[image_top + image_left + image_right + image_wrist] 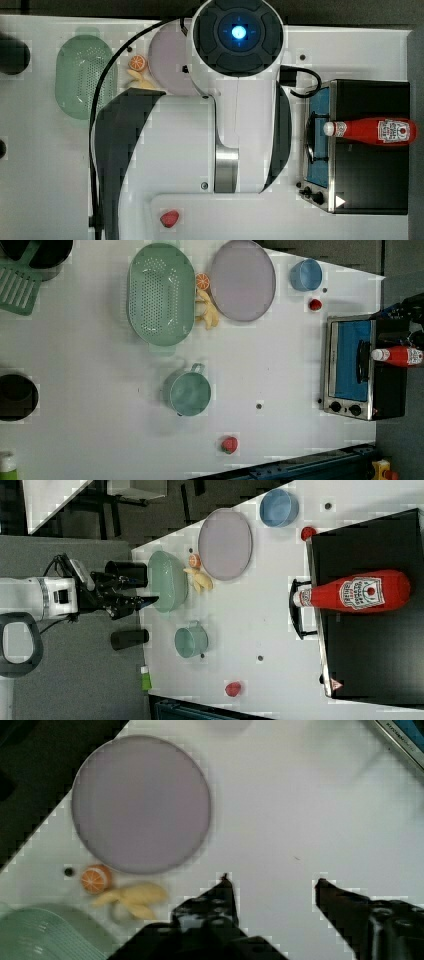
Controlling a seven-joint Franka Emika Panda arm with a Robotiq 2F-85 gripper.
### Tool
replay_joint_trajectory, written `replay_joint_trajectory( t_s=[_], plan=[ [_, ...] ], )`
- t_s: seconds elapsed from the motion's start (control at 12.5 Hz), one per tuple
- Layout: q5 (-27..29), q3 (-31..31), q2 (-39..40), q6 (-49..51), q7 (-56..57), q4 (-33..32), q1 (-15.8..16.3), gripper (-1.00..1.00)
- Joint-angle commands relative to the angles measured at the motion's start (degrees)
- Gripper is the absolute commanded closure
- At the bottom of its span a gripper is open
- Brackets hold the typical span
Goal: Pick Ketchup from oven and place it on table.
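- The step in hand, as I judge it, is the very start of the reach: the black two-fingered gripper (272,885) hangs above the large flat white table (300,810), its jaws standing apart with nothing between them but bare tabletop
- The slim red squeeze ketchup bottle with a white cap and a red-and-white label (371,131) lies on its side on the black top of the boxy toaster oven with a silver front frame and blue-tinted glass door (367,195), well apart from the gripper; its cap end overhangs the door side, above the dark handle
- In the right view the gripper (142,600) sits out at the table's edge, beside the pale green oval colander (167,581), with the whole tabletop between it and the bottle (357,592)
- Close under the gripper in the wrist view are the round pale purple plate (141,802), a small orange slice (95,879) and a yellow peeled banana (131,897); none of these belongs to the task
- The next move calls for carrying the gripper across the table to the oven top, well clear of the plate, and lining the jaws across the bottle's narrow body, not along its length
- The bottle is round and lying loose, so it may roll if nudged off-centre; a descent onto its middle seems the safest choice
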State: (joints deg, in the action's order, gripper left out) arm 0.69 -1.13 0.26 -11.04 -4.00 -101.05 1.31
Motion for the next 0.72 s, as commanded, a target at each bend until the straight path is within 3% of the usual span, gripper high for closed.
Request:
replay_joint_trajectory(
  t_s=[0.08, 0.24, 0.72],
  plan=[
    [-0.6, -2.3, -22.8, 13.6, -4.1, -10.5, -0.5, -0.58],
    [-0.7, -2.5, -22.7, 13.2, -4.1, -10.5, -0.6, -0.98],
    [-1.2, -10.4, -19.1, 6.9, -4.1, -10.4, -3.2, -1.0]
  ],
)
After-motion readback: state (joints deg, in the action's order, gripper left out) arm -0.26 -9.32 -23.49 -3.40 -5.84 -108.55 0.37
